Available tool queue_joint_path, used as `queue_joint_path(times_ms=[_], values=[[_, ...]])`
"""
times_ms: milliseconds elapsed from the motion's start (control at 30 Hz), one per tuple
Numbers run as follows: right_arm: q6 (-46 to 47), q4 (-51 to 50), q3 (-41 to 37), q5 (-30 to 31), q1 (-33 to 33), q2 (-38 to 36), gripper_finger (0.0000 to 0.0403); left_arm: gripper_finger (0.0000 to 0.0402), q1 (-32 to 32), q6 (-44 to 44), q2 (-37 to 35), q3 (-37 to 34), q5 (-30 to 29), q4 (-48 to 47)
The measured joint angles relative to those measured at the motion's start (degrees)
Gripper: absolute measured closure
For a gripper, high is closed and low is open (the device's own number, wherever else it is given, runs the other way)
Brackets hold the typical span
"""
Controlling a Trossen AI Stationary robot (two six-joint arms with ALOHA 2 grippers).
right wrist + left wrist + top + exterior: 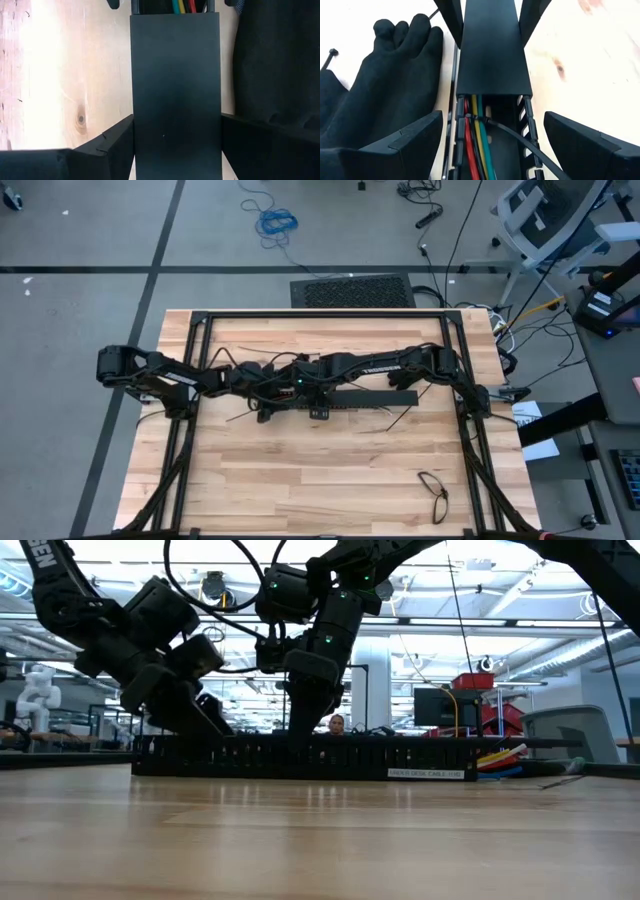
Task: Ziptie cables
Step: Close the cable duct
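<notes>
A long black slotted bar lies across the table's middle, a flat black cover on part of it. Red, yellow, green and black cables lie inside its uncovered part; their ends also show past the cover. One black zip tie slants out over the bar's side wall. My left gripper stands open astride the uncovered part, its fingers clear of both walls. My right gripper is shut on the covered part, facing the left one. My right gripper pinches the bar's cover by its two long side edges between its two fingers. The fingers come steeply from above and lie across the bar. The bar stays flat on the table.
A black glove-like cloth lies beside the bar. Thin straight black strips lie around the bar. A small black wire loop lies near the front right. A black frame rims the table. In the low view a person shows beyond the bar.
</notes>
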Motion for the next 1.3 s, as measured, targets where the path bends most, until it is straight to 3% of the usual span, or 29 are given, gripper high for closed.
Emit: queue_joint_path(times_ms=[333,700,1300], values=[[0.0,0.0,0.0,0.01,0.0,0.0,0.016,0.0064,0.0,-0.06,0.0,0.0,0.75,-0.95],[0.0,0.0,0.0,0.01,0.0,0.0,0.016,0.0126,0.04,-1.56,0.0,0.0,1.75,-0.99],[0.0,0.04,0.0,0.01,0.0,0.0,0.016,0.0128,0.0,-1.05,0.0,0.0,1.53,-0.07]])
